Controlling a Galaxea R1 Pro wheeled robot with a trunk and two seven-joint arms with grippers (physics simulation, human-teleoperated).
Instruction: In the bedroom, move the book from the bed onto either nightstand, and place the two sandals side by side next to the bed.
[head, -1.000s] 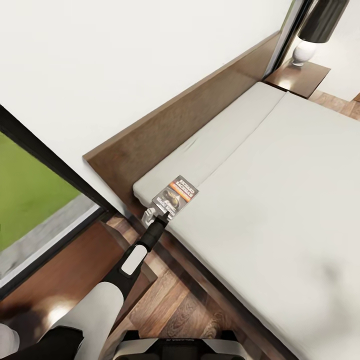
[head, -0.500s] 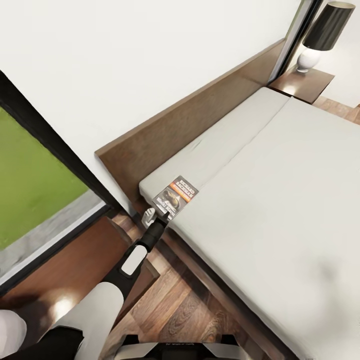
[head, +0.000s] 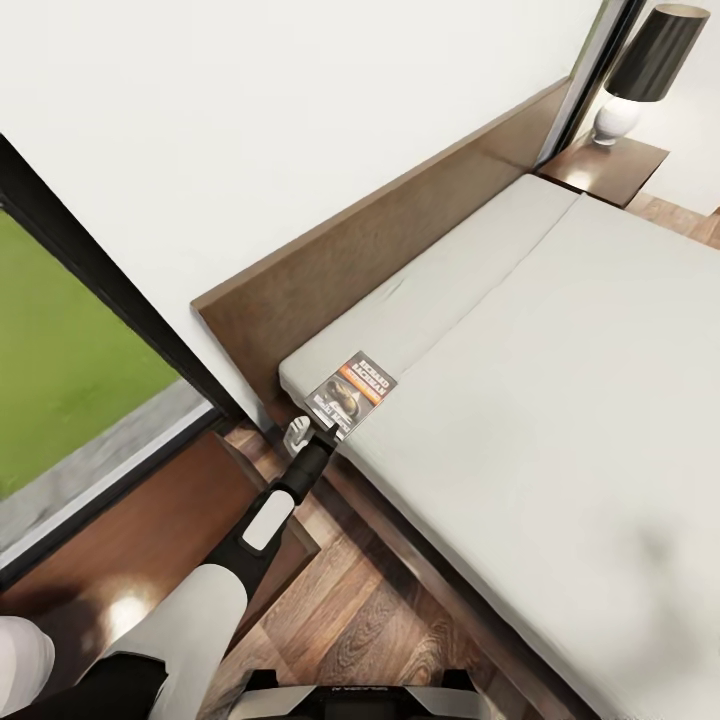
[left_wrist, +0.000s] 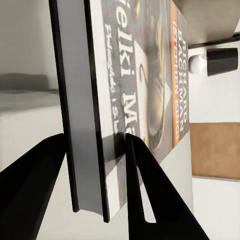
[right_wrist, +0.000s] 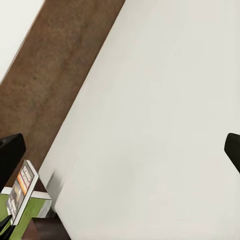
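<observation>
Off-white mattress lies below the book (head: 351, 391) at the corner of the bed (head: 560, 400) by the headboard, where our left gripper (head: 322, 430) holds it in the air by its near edge; we judge a level lift toward the nightstand (head: 150, 540) best. From the left wrist, our fingers (left_wrist: 145, 185) sit narrowly parted, flanking the book's edge, pinching it. From the right wrist, our right gripper's fingertips (right_wrist: 10, 152) spread wide, holding nothing.

Our left gripper holds the book above the off-white bed's headboard-side corner.
</observation>
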